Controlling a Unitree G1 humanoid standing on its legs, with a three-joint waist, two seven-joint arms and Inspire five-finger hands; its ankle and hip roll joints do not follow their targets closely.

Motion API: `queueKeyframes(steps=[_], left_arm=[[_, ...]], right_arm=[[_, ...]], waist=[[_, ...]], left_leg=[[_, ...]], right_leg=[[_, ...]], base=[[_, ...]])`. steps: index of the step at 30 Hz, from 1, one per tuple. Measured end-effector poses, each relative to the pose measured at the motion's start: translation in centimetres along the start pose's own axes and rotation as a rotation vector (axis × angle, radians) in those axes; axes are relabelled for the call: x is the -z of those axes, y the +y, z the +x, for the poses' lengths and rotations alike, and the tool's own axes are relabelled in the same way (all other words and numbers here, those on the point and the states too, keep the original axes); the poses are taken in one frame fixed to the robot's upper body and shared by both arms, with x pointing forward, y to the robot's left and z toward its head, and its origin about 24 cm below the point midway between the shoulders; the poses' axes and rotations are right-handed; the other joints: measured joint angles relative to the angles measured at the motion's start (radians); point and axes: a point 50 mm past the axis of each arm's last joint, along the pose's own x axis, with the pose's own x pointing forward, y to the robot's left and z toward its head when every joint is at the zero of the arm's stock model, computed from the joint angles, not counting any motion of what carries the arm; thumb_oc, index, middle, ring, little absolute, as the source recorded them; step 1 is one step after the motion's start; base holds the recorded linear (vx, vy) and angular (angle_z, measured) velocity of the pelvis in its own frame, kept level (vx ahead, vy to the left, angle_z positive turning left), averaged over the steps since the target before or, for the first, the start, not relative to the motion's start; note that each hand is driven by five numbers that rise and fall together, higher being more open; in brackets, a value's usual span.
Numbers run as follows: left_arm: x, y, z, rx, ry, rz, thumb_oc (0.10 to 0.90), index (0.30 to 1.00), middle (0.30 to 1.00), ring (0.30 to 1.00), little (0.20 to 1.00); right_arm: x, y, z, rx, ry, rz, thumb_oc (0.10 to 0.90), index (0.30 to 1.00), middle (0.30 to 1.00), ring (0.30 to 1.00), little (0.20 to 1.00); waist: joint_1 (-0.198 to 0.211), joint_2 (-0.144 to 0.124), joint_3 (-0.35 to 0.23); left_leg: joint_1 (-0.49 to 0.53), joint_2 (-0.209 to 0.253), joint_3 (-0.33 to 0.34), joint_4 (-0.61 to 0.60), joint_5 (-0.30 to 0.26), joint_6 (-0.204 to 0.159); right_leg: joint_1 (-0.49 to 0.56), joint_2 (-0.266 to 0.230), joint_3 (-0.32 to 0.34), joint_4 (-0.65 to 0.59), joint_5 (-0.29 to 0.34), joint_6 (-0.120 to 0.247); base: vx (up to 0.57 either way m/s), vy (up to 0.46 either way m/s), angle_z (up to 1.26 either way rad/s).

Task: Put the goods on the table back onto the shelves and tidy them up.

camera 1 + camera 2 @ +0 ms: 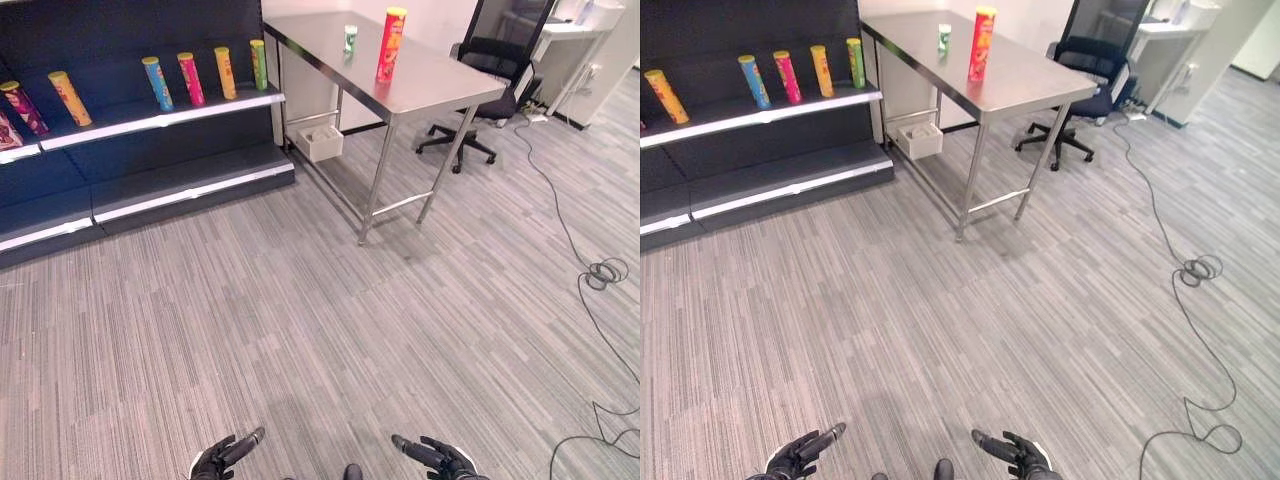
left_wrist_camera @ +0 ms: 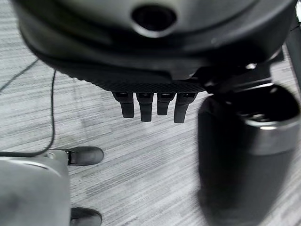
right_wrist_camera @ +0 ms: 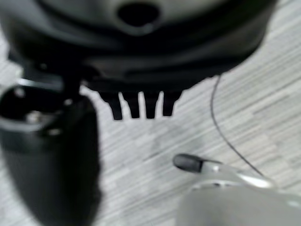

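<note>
Grey striped carpet (image 1: 300, 330) runs from the near edge to a dark shelf unit and a steel table at the far wall. Nearest, the left hand (image 1: 225, 456) and right hand (image 1: 440, 458) are held low over the floor, fingers straight and loosely spread, nothing gripped. Farther off, the table (image 1: 440, 85) bears what is left to move: a tall red can (image 1: 390, 44) and, behind it, a small green-and-white can (image 1: 350, 38). On the shelf (image 1: 150, 120) a row of cans (image 1: 190, 79) is already stood upright, though unevenly spaced, so tidying is judged unfinished. An office chair (image 1: 490, 75) is seen past the table. The wrist views give only the fingers (image 2: 146, 106) over bare carpet, confirming empty hands; the goods are shown in the eye views.
</note>
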Motion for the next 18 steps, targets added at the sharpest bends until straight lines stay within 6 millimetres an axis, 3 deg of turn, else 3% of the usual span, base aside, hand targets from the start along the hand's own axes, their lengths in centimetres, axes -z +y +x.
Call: queueKeyframes(steps=[18], left_arm=[[0.38,0.52,-0.11,-0.016,0.01,-0.016,0.8,0.9,0.9,0.9,0.9]], right_arm=[[-0.09,-0.33,-0.04,0.009,-0.005,0.001,0.8,0.9,0.9,0.9,0.9]], waist=[[0.0,-0.001,0.02]], left_leg=[[-0.003,0.001,-0.014,-0.002,-0.003,-0.003]], right_leg=[[0.008,0.0,-0.01,-0.007,-0.003,0.002]], base=[[0.0,-0.009,0.01]])
